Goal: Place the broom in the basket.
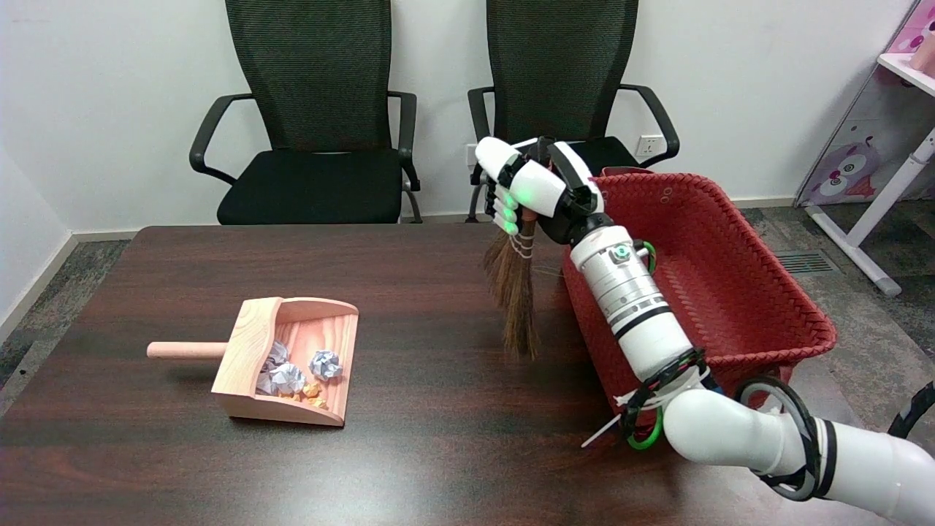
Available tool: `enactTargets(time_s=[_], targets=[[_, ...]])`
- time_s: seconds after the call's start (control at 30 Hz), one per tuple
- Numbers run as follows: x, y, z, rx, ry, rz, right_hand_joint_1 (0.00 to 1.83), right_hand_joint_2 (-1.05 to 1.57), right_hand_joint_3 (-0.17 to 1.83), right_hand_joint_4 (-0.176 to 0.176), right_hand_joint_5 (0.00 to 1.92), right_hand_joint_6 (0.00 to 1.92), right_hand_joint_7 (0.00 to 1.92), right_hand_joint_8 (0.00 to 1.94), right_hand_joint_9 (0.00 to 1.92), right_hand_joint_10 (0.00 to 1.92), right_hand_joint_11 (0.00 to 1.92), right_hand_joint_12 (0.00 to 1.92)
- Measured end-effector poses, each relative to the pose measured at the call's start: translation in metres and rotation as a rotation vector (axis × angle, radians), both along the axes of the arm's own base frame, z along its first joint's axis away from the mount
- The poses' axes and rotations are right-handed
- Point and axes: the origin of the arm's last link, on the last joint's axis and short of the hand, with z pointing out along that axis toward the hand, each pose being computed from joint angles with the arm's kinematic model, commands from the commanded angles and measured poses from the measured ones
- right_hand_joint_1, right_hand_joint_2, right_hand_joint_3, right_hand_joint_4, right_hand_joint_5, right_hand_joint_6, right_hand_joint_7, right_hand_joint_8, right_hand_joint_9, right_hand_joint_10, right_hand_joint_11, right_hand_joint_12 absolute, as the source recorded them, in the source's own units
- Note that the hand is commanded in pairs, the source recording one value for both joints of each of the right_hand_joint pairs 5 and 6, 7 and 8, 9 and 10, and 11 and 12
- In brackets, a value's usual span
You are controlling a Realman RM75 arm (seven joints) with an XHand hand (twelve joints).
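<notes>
Two things could bite here, I reckon: the right hand [532, 191] has its fingers wrapped tight round the handle of the broom [516, 292], holding it up in the air just outside the near-left wall of the red basket [738, 285], bristles dangling down over the table [438, 409] beside that wall. If the bristles aren't lifted clear of the rim they'd likely snag and shove or tip the basket. Can't really tell how much handle is inside the fist, so a slip on release is possible too, dropping it beside the basket
</notes>
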Motion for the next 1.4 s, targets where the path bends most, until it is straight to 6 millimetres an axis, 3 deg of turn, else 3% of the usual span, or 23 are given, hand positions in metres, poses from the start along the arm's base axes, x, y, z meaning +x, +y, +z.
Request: enactTargets(time_s=[0.37, 0.63, 0.97, 1.4], targets=[[-0.001, 0.001, -0.007, 0.020, -0.015, -0.012, 1.07, 1.57, 1.83, 0.015, 1.92, 1.92, 1.92, 1.92, 1.92, 1.92, 1.92, 1.92], [0.010, 0.002, -0.005, 0.014, -0.042, 0.013, 1.09, 1.57, 1.75, 0.021, 1.92, 1.92, 1.92, 1.92, 1.92, 1.92, 1.92, 1.92], [0.046, 0.000, 0.010, 0.018, -0.072, 0.070, 1.09, 1.57, 1.75, 0.023, 1.92, 1.92, 1.92, 1.92, 1.92, 1.92, 1.92, 1.92], [0.107, -0.012, 0.049, 0.028, -0.061, 0.114, 1.10, 1.57, 1.65, 0.034, 1.92, 1.92, 1.92, 1.92, 1.92, 1.92, 1.92, 1.92]])
